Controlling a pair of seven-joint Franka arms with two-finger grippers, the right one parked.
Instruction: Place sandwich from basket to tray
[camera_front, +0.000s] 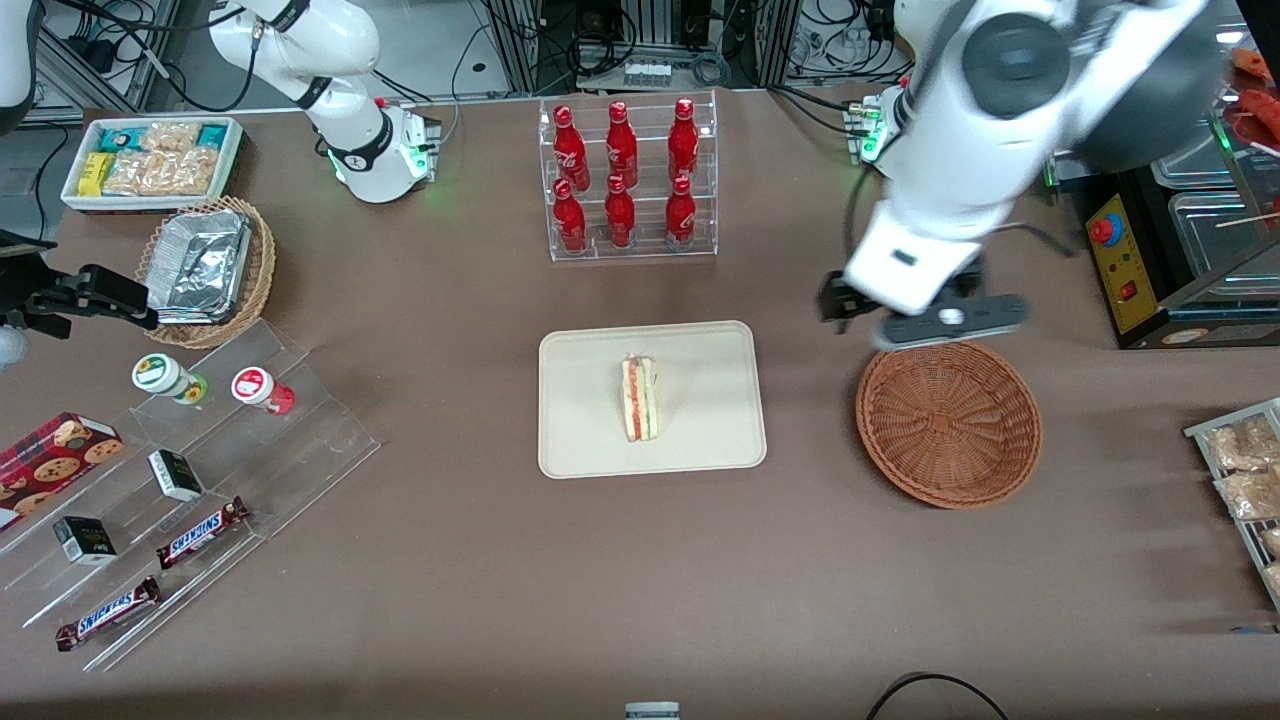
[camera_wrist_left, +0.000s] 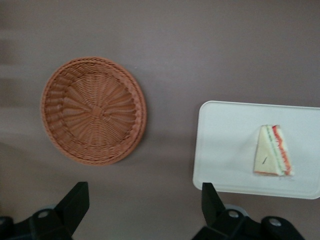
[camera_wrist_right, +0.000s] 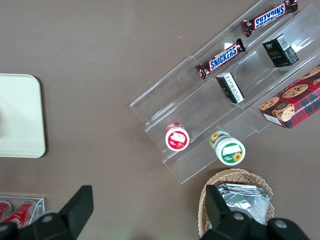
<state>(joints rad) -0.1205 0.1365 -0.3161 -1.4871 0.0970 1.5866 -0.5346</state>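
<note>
The sandwich (camera_front: 640, 398) (camera_wrist_left: 273, 151), a pale wedge with red and green filling along its edge, lies on the cream tray (camera_front: 700, 440) (camera_wrist_left: 225, 145). The reddish-brown wicker basket (camera_front: 948, 422) (camera_wrist_left: 93, 110) sits on the table beside the tray, toward the working arm's end, with nothing in it. My gripper (camera_front: 915, 318) (camera_wrist_left: 145, 202) hangs high above the table, just over the basket's rim farthest from the front camera. It is open, and only bare tabletop shows between the black fingers (camera_wrist_left: 75, 200).
A clear rack of red bottles (camera_front: 628, 180) stands farther from the front camera than the tray. Toward the parked arm's end are a tan basket of foil containers (camera_front: 205, 268), a white snack bin (camera_front: 150, 160) and a clear stepped stand (camera_front: 190, 490). Snack packets (camera_front: 1245, 470) lie toward the working arm's end.
</note>
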